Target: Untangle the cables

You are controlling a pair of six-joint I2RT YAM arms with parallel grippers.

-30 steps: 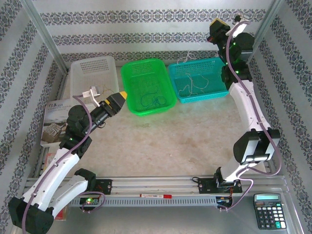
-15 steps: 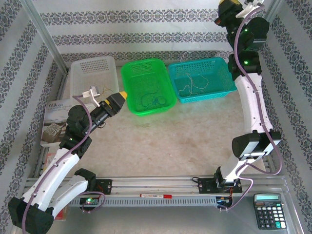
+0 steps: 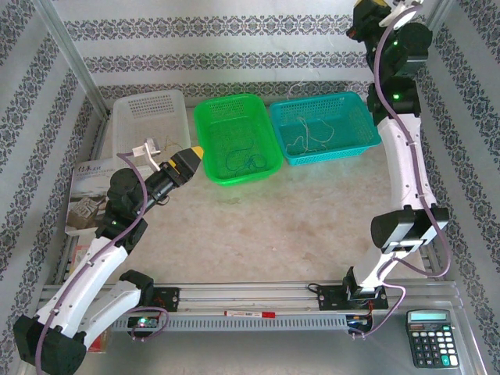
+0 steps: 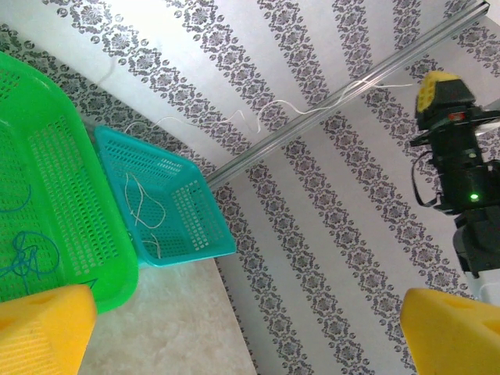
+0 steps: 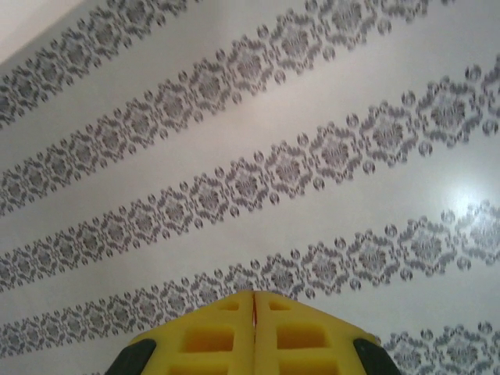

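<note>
Now, L gripper [image 3: 195, 152]: jaws spread wide, nothing btw them; tips just beside green basket [image 3: 230, 125], at its 9 o'clock rim.
R gripper [image 5: 254, 312]: jaws clenched, pads flush together; up high at 1 o'clock of table [image 3: 297, 226], facing patterned wall [image 5: 234, 156].
Lifted strand [image 4: 234, 119]: thin, whitish; on L wrist cam it runs from far rim of teal basket [image 4: 191, 219] up to R gripper's yellow tips, looks pinched there.
Whitish cables [image 3: 306, 137]: loose curls on teal basket floor; that basket sits at 1 o'clock of table, touching green basket's 3 o'clock side.
Blue cable [image 3: 247, 162]: tangled clump in green basket, toward its 5 o'clock corner; basket itself at 12 o'clock.
White basket [image 3: 148, 117]: 10 o'clock of table, just beside green basket.
Calculator [image 3: 431, 337]: 5 o'clock, near R arm base.
</note>
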